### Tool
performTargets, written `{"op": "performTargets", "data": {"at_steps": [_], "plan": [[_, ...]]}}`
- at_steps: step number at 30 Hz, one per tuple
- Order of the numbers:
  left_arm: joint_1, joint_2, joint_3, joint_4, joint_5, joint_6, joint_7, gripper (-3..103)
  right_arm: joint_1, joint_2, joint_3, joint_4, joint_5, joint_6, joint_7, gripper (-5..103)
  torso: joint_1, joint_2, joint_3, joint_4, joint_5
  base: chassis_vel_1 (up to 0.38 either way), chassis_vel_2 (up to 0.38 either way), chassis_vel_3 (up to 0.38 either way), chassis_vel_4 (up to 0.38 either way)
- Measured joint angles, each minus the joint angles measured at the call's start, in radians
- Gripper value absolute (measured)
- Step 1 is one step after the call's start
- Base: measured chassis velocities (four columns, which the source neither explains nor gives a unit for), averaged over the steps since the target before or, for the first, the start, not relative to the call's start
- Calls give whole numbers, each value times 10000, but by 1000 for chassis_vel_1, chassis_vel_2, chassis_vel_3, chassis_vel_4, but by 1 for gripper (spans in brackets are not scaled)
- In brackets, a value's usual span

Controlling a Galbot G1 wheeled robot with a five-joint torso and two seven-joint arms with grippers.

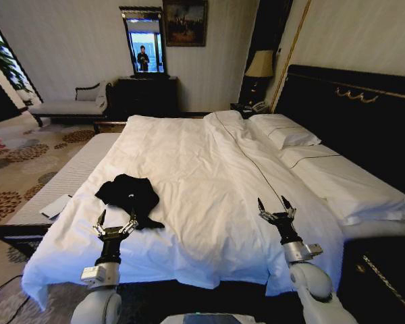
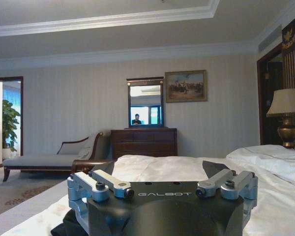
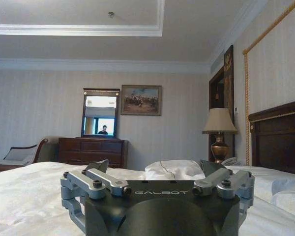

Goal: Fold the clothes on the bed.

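Crumpled black T-shirt on rumpled white bed, grippers spread.

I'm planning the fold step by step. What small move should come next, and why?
Probably ease the left gripper forward and down onto the T-shirt: it lies crumpled on the bed just beyond that open gripper. The right gripper, also open, hovers over bare duvet.

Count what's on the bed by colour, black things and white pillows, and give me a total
Black: 1, the crumpled T-shirt near the left gripper
White: 2, the pillows by the headboard
Total: 3
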Motion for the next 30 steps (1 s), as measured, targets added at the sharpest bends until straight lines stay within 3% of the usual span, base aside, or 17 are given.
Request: {"op": "performTargets", "data": {"at_steps": [30], "plan": [[75, 23, -32, -92, -4, -52, 3, 100, -87, 115, -12, 27, -173, 51, 54, 100, 0, 0, 0, 0, 1, 20, 30, -21, -29]]}}
